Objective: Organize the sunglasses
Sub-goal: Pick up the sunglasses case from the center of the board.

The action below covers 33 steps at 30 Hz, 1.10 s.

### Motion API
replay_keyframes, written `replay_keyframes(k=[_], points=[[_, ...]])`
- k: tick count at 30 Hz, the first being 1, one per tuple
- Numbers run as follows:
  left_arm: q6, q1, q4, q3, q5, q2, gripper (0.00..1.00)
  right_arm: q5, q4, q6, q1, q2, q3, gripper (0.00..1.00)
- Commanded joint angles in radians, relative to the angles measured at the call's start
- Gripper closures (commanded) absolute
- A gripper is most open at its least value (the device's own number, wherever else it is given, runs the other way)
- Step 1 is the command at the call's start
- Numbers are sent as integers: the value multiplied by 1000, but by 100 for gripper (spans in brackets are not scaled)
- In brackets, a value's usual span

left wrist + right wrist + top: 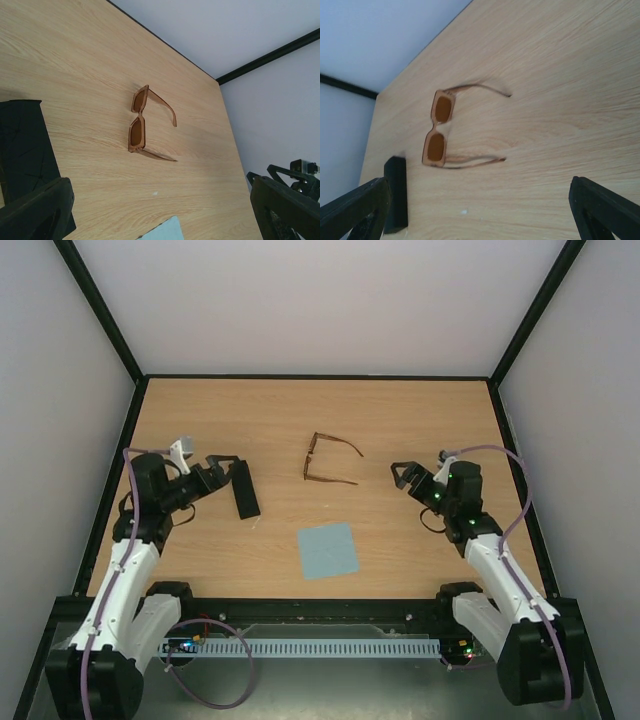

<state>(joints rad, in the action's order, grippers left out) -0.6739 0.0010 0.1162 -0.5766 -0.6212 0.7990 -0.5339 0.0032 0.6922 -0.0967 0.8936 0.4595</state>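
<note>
Thin brown-framed sunglasses [136, 131], temple arms unfolded, lying on the light wooden table [420, 410] between the arms, outside the black oblong case [245, 488], whose inside is not visible. Left gripper [222, 472] just beside the case, right gripper [400, 476] near the sunglasses, both spread wide, holding nothing

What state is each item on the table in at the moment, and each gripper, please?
sunglasses: unfolded, both temple arms out, resting on the table, not held
case: lying flat beside the left gripper, not gripped
cloth: spread flat, lying by itself
left gripper: open, empty
right gripper: open, empty
</note>
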Motion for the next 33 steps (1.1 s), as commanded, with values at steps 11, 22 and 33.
replay_keyframes(k=[11, 22, 33], points=[[-2, -41, 223, -83, 210, -15, 0, 316, -160, -38, -584, 359, 387, 2], [-81, -38, 338, -214, 296, -122, 0, 533, -383, -132, -867, 949, 956, 2], [-81, -32, 401, -276, 350, -161, 0, 662, -578, -198, -970, 1376, 1437, 1]])
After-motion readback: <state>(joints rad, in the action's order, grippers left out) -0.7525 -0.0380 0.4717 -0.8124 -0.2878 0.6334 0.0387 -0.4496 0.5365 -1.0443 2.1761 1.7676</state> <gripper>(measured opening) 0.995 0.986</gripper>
